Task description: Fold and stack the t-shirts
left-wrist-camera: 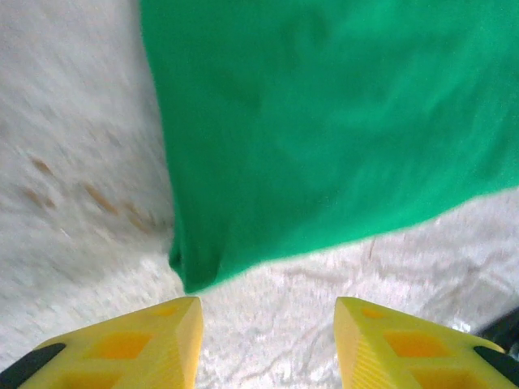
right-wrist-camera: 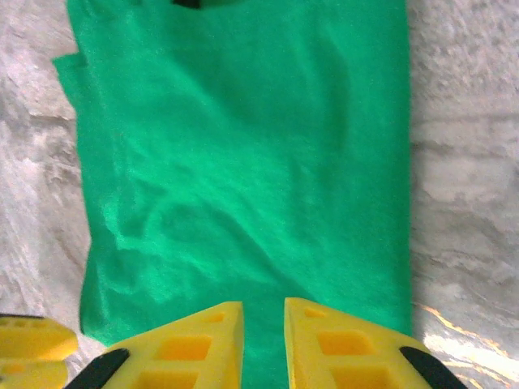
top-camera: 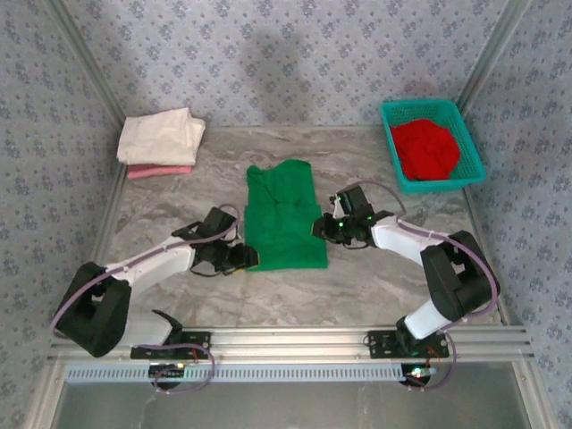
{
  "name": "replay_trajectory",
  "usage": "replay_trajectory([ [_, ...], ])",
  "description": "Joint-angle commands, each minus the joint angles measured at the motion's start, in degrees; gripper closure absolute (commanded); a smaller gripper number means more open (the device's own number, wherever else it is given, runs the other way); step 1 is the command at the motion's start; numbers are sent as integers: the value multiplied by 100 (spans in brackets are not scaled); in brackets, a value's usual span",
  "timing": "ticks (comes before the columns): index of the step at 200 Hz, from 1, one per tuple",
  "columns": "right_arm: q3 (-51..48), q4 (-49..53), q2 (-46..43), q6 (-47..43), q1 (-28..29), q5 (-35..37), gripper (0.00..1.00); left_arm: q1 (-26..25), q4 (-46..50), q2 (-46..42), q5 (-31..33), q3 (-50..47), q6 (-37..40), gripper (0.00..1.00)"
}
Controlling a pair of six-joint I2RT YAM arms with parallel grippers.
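The green shirt point(top-camera: 284, 214) lies flat in the middle of the table point(top-camera: 384, 286), between the two arms. It is bright green and folded into a long shape, with soft wrinkles in it. The left gripper point(top-camera: 241, 257) sits by its near left corner. Its yellow fingers point(left-wrist-camera: 162, 344) are wide apart and hold nothing, and the shirt's corner point(left-wrist-camera: 324, 121) is just in front of them. The right gripper point(right-wrist-camera: 263, 340) is over the shirt's point(right-wrist-camera: 243, 162) right edge, fingers loosened with a thin gap between them. A folded white shirt point(top-camera: 161, 136) rests on a pink shirt point(top-camera: 159, 171) at the back left. A red shirt point(top-camera: 426, 147) is bunched up in the teal basket point(top-camera: 433, 105) at the back right.
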State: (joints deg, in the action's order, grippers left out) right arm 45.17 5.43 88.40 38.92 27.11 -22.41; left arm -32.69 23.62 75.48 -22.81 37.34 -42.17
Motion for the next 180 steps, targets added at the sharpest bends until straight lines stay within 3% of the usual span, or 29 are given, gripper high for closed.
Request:
replay_trajectory([
  [1, -115, -62, 124, -97, 24, -184, 76, -18, 62, 66, -261, -28, -37, 53],
  [100, -354, -193, -244, -102, 88, -101, 75, -1, -361, 678, -47, 141, 38, 51],
  [180, -564, -340, -379, -38, 144, -80, 75, 89, -88, 772, 207, 479, 148, 57],
])
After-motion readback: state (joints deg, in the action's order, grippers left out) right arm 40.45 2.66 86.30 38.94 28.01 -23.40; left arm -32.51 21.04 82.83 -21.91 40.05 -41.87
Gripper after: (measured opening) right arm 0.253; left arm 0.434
